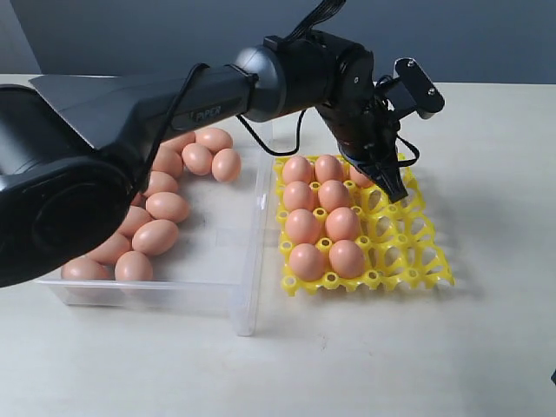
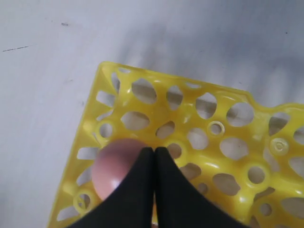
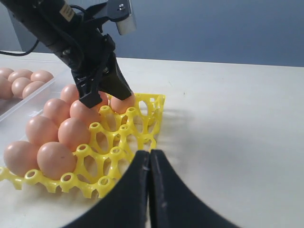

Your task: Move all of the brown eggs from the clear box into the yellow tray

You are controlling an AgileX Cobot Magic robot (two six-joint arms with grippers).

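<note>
Left claw [image 1: 393, 189] pressed together over the tray [image 1: 427, 261], tips beside a seated egg [image 2: 113, 167] in the far row.
You're between placements: nine cups look filled, and many eggs [image 1: 156, 236] sit in the box [image 1: 248, 295]. Next, swing left and spread over one. Right claw [image 3: 149, 190] is together too.

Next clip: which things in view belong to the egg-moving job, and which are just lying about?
Part of the job:
- brown eggs waiting in the clear box
- yellow tray, partly filled with eggs
- left gripper, shut, over the tray

Just there:
- table
- right gripper, shut, holding nothing
</note>
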